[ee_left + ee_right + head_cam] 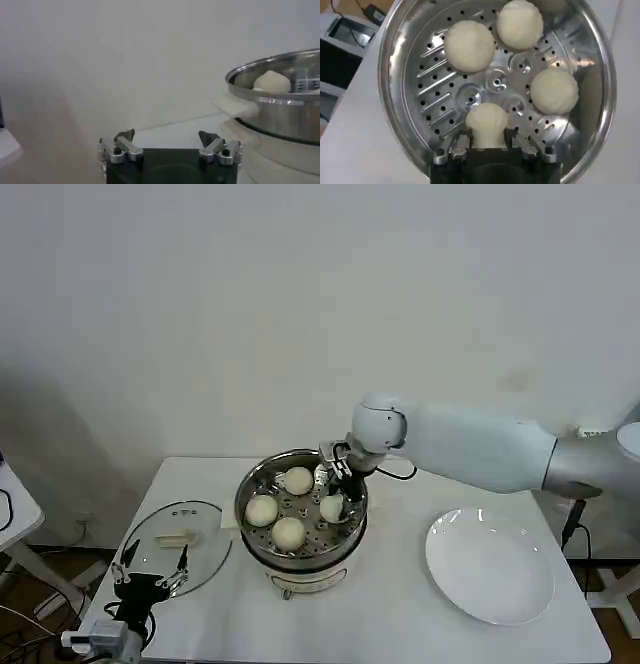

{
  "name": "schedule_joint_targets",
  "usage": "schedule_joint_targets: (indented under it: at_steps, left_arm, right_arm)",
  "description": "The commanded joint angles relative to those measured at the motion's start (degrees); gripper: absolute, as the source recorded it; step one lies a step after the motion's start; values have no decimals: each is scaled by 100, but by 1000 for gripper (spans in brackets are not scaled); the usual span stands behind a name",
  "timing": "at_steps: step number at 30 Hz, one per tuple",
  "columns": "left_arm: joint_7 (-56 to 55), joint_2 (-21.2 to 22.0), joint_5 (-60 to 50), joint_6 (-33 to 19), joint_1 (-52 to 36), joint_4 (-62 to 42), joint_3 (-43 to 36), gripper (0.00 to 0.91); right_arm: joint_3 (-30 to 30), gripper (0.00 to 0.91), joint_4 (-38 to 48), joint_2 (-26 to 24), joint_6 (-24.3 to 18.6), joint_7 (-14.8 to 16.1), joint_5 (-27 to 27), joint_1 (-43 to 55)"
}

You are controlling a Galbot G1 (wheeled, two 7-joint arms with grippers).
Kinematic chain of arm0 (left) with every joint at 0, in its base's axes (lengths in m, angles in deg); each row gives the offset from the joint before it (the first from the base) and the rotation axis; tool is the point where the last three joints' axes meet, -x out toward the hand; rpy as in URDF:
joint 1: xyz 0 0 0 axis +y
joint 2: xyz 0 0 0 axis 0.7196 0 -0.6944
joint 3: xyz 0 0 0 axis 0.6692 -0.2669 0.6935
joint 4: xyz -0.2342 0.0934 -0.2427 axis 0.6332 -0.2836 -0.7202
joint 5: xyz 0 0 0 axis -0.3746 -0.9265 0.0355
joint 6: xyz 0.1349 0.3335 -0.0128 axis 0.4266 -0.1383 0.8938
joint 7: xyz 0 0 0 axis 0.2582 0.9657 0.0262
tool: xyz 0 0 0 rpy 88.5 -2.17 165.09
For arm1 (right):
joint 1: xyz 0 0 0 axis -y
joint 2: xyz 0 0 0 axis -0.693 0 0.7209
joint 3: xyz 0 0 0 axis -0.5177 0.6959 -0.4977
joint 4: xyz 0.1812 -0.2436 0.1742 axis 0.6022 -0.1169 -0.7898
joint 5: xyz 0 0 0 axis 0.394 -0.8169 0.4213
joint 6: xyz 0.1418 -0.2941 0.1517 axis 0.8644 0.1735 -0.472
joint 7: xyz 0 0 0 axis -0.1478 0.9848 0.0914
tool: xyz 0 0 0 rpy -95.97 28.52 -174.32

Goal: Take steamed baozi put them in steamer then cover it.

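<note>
Risk sits mostly with the fourth baozi [487,121], which the right gripper [488,146] holds pinched between its fingers just above the steamer's [300,556] perforated tray [451,82], on the side of the steamer nearest the white plate [490,564]. If the fingers lift before opening fully, the soft bun could stick to a pad and ride up out of the steamer, or be dented by the squeeze. Three other baozi [469,45] already lie on the tray, near but apart from the held one; a sideways drift could nudge the closest.

Beside the steamer, on the side away from the plate, the glass cover [180,545] lies flat on the table [400,624]. The left gripper [170,146] waits just by it with fingers spread and empty; a shallow grasp on the cover's cream handle [178,536] could let it slip.
</note>
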Motion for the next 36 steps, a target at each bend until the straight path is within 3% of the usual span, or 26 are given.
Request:
schedule_joint_targets:
  at_steps: [1, 8, 15, 20, 25, 26, 29, 32, 33, 34, 36]
  left_arm:
    - [3, 9, -5, 1, 0, -18, -20, 907]
    - [6, 70, -16, 8, -25, -51, -47, 907]
    - [19, 131, 27, 5, -43, -117, -44, 907]
    - [31, 161, 22, 21, 39, 29, -45, 907]
    - [22, 205, 29, 17, 118, 175, -69, 907]
    - [18, 215, 54, 18, 126, 189, -73, 907]
    - [18, 246, 104, 21, 134, 208, -106, 907]
    - [34, 325, 132, 32, 127, 195, -92, 907]
    - [26, 318, 141, 31, 139, 179, -96, 907]
    - [28, 317, 114, 26, 144, 168, -103, 907]
    - [8, 327, 110, 22, 172, 218, -139, 907]
  right_arm:
    - [12, 907, -1, -29, -15, -30, -11, 38]
    - [-205, 907, -196, -364, -20, -60, 138, 202]
    - [-569, 907, -822, -1457, -267, 402, 322, 605]
    - [-1331, 907, -1233, -2277, -256, 359, 627, 316]
    - [-2927, 907, -1488, -3219, -463, -218, 904, -893]
    - [-3512, 907, -1584, -3418, -531, -500, 1037, -1416]
    - [-4468, 907, -1757, -3764, -547, -869, 1235, -2568]
    - [-6000, 907, -1869, -3898, -781, -1019, 946, -3985]
    - [-6096, 907, -1935, -3928, -805, -1136, 1021, -4110]
    - [-6399, 907, -2048, -3996, -852, -1552, 1111, -4489]
    - [-7042, 907, -2190, -3913, -988, -1968, 1142, -5278]
